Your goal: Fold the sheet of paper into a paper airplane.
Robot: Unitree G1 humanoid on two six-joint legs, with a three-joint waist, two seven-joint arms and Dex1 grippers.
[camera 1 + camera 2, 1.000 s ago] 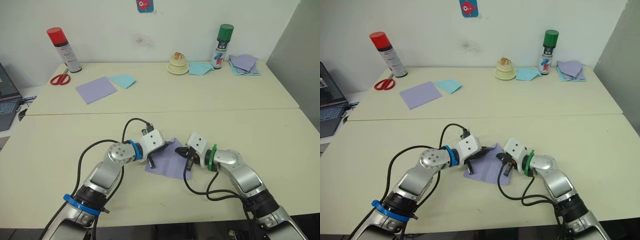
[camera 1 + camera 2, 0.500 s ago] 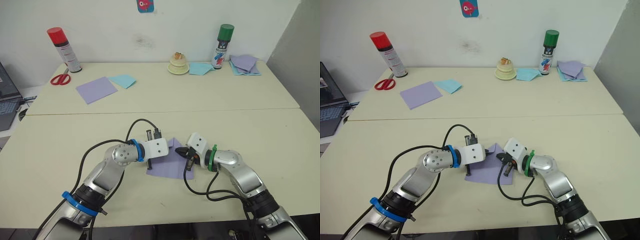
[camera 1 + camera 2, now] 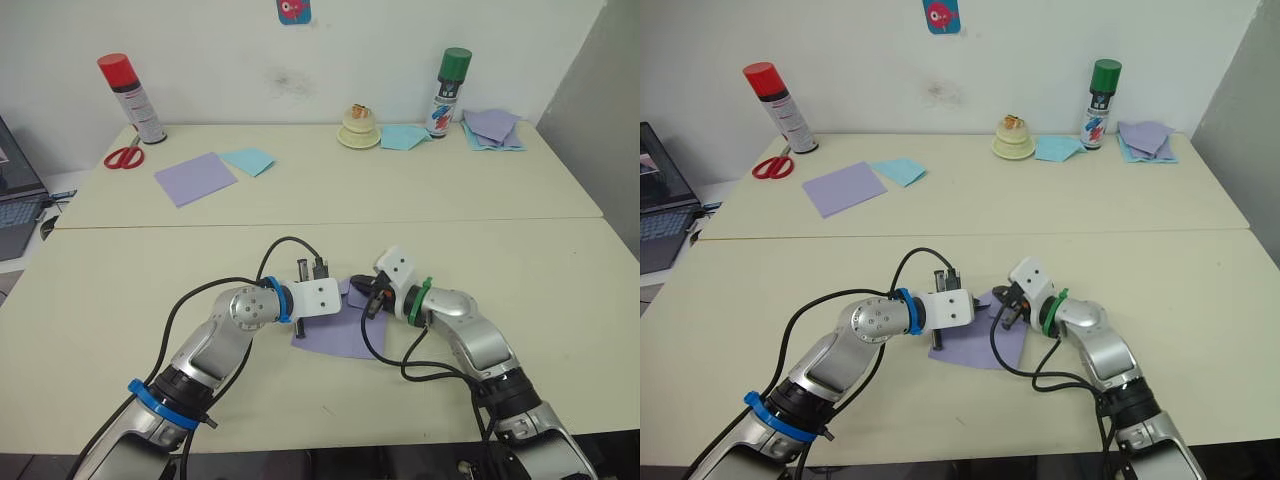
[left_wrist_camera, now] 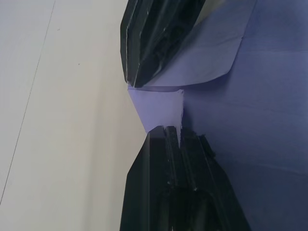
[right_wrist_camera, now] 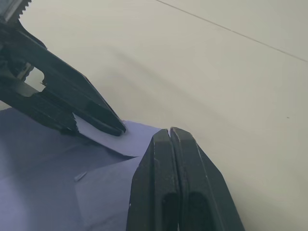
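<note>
Only the left gripper pinches the sheet of paper.

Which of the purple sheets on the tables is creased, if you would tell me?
The purple sheet between the two hands, on the near table; the square near the scissors looks smooth.

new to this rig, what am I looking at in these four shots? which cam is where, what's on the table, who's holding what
It is a humanoid robot with two arms, each ending in two black fingers. Two pictures come from its head camera, looking down; the other two from cameras on its wrists. On the near table lies a creased lavender sheet of paper. The left gripper and right gripper meet at its far corner; the right gripper's fingers are shut. On the far table are scissors, two spray cans and spare paper.
</note>
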